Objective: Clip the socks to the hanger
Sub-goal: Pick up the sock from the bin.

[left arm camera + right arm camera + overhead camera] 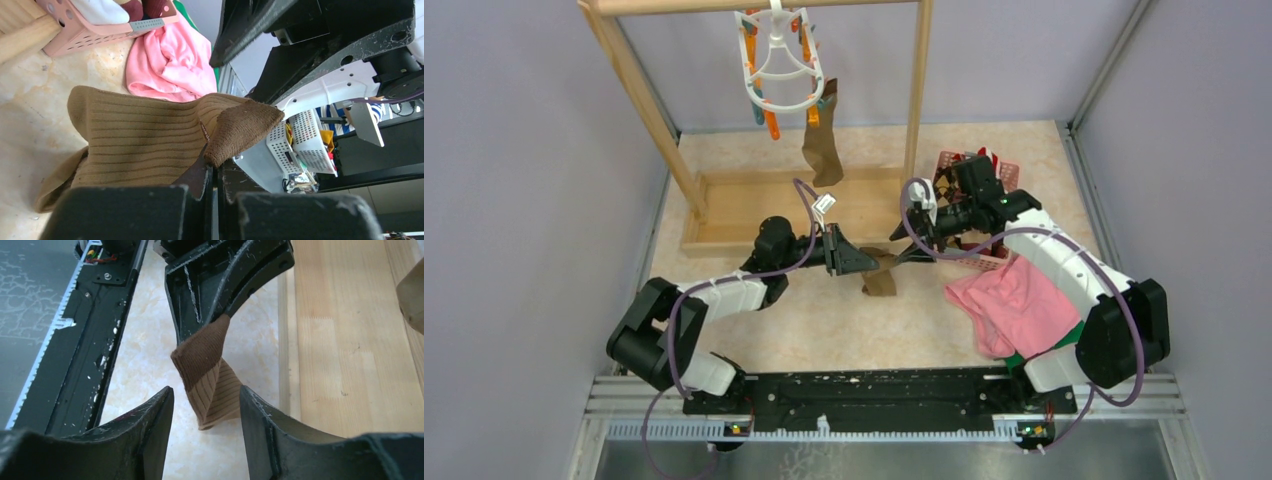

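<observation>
The white hanger [779,60] with orange and teal clips hangs from the wooden rack's top bar. One olive-brown sock [822,145] dangles from a clip on it. My left gripper [862,260] is shut on the dark toe end of a second olive-brown sock [880,276], which droops to the table. In the left wrist view the gripper [216,167] pinches that toe and the ribbed sock [135,140] spreads out to the left. My right gripper [916,250] is open, facing the left one. In the right wrist view the right gripper [206,390] stands astride the second sock without touching it.
The wooden rack [649,95] has a flat base tray [754,205] behind the grippers. A pink basket [999,175] with more socks sits at the right, under my right arm. A pink cloth [1014,305] lies in front of it, over a green cloth [1021,357].
</observation>
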